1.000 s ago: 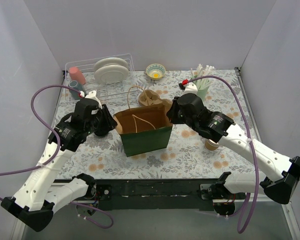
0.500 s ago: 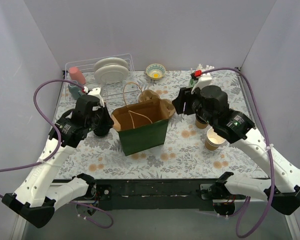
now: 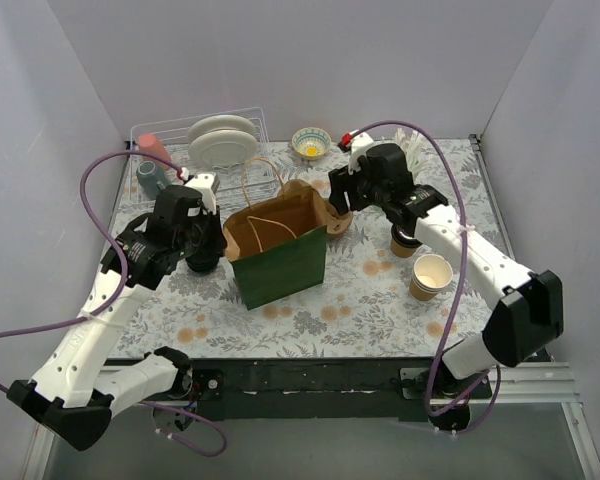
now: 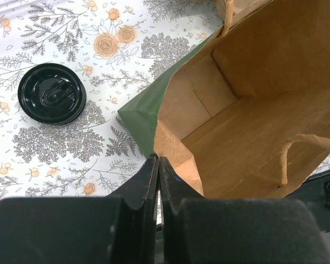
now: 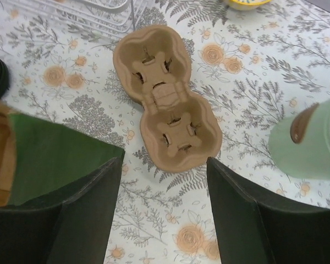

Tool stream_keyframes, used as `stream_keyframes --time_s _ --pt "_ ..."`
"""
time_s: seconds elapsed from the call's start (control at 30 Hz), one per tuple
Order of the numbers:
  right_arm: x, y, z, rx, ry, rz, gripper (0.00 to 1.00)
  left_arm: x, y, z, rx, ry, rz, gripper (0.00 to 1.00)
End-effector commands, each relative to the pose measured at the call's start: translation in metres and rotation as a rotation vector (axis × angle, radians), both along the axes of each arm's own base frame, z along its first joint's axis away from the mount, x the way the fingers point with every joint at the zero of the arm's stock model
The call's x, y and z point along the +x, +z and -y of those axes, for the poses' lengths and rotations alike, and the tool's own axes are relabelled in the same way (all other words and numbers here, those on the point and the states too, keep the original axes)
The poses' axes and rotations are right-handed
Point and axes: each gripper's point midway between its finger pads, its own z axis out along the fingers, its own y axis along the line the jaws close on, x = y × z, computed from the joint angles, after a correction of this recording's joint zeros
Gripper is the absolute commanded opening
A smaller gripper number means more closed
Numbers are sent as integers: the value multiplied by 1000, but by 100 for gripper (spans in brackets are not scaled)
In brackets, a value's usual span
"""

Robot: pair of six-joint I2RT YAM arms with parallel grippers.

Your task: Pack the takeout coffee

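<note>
The takeout coffee point(image 3: 404, 241), a brown paper cup with a black lid, stands at the right, partly hidden under my right arm. A green paper bag point(image 3: 280, 262) stands open in the middle, and its brown inside point(image 4: 253, 110) holds nothing. My left gripper point(image 3: 218, 246) point(image 4: 158, 159) is shut on the bag's left rim corner. My right gripper point(image 3: 338, 204) point(image 5: 165, 159) hangs open and holds nothing, just past the bag's right side, above the table next to the cardboard cup carrier point(image 5: 168, 104).
A lidless tan cup point(image 3: 431, 276) stands in front of the coffee. A loose black lid point(image 4: 52, 93) lies on the table left of the bag. At the back are a dish rack with plates point(image 3: 225, 140), a bowl point(image 3: 311, 143) and a mint cup point(image 5: 313, 143).
My right gripper opened and swung from the bag's right rim toward the back, over the carrier. My left gripper shut on the bag's left rim, and the bag shifted slightly left.
</note>
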Motion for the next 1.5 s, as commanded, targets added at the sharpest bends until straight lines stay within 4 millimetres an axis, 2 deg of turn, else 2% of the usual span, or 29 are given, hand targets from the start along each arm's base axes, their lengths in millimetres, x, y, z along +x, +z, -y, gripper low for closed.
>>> stream_keyframes --time_s 0.0,0.07,0.1,0.17,0.3,0.5,0.7,0.97,1.23,1.4,1.47 --pt "27 -4 -26 -16 129 88 71 -1 4 8 9 -93 8 0" --pt "37 -6 -37 -13 158 101 71 -4 7 12 -5 -123 12 0" --pt "43 -24 -42 -32 171 70 71 -5 7 14 -9 -144 12 0" --pt "51 -35 -48 -47 183 54 69 -5 7 16 -7 -160 14 0" --pt "69 -72 -64 -71 207 -17 66 -8 8 17 -9 -185 17 0" --pt "82 -113 -70 -113 207 -72 63 -11 -1 17 -3 -202 13 0" --pt "88 -127 -70 -141 215 -62 63 -11 -1 18 -6 -207 12 0" --pt "92 -129 -74 -144 232 -53 56 -10 -2 21 -6 -214 -5 0" --pt "94 -143 -74 -167 237 -71 56 -10 0 22 -11 -217 -4 0" --pt "96 -145 -71 -186 236 -64 52 -9 2 22 -14 -219 0 0" --pt "97 -144 -71 -189 237 -60 47 -9 2 23 -16 -219 -1 0"
